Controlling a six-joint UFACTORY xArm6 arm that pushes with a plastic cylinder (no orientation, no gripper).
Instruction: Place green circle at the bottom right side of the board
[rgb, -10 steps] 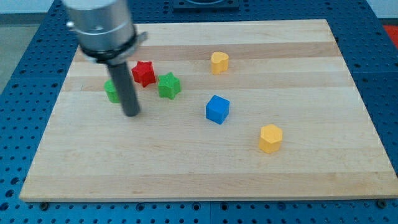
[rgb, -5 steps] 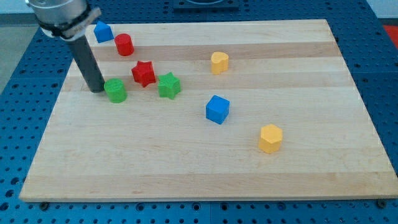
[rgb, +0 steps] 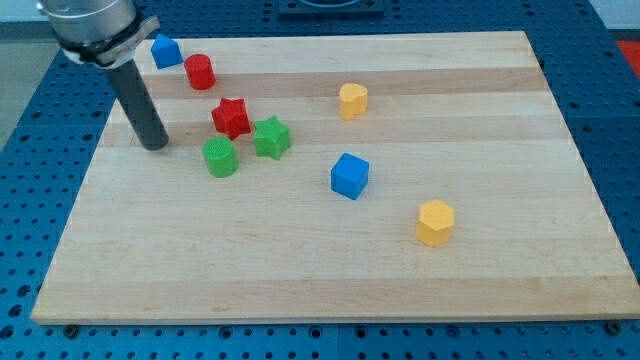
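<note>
The green circle (rgb: 220, 158) is a short green cylinder on the left half of the wooden board (rgb: 330, 270), just below the red star (rgb: 231, 117) and left of the green star (rgb: 271, 137). My tip (rgb: 156, 146) is on the board to the left of the green circle, a block's width or so away from it and not touching it.
A blue block (rgb: 165, 50) and a red cylinder (rgb: 200, 72) sit near the top left corner. A yellow block (rgb: 352, 100) lies at upper middle, a blue cube (rgb: 350, 176) at the centre, and a yellow hexagon block (rgb: 435, 222) at lower right.
My tip swept left past the green circle, and is still moving. The green circle has slid right and slightly down, away from the tip.
</note>
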